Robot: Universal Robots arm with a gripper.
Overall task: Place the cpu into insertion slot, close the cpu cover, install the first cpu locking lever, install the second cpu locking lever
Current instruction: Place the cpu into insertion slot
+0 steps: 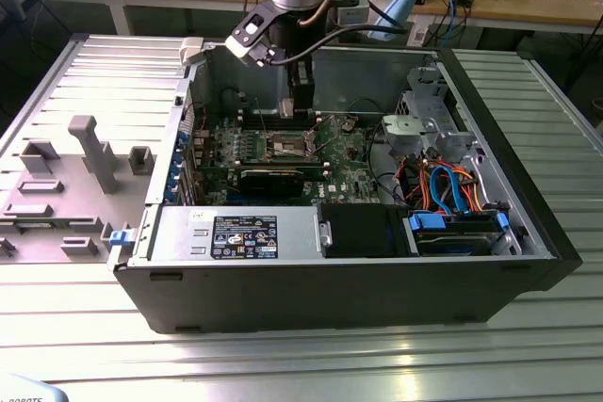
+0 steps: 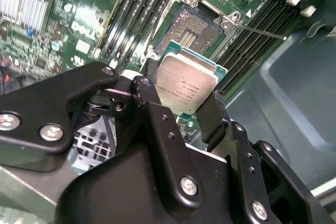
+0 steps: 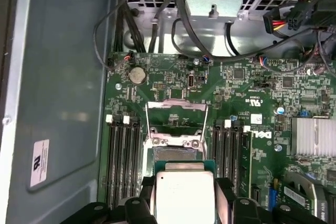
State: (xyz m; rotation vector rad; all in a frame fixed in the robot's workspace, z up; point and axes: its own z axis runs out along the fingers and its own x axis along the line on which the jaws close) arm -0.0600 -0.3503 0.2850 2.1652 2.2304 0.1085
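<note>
The cpu [image 2: 186, 85], a flat square with a dull silver top and thin green rim, is pinched by its edges in the gripper [image 2: 181, 93], just above the open slot [image 2: 191, 30]. The case [image 1: 330, 294] lies on a ribbed metal table [image 1: 283, 364], with a cluttered wooden bench [image 1: 565, 7] behind.
</note>
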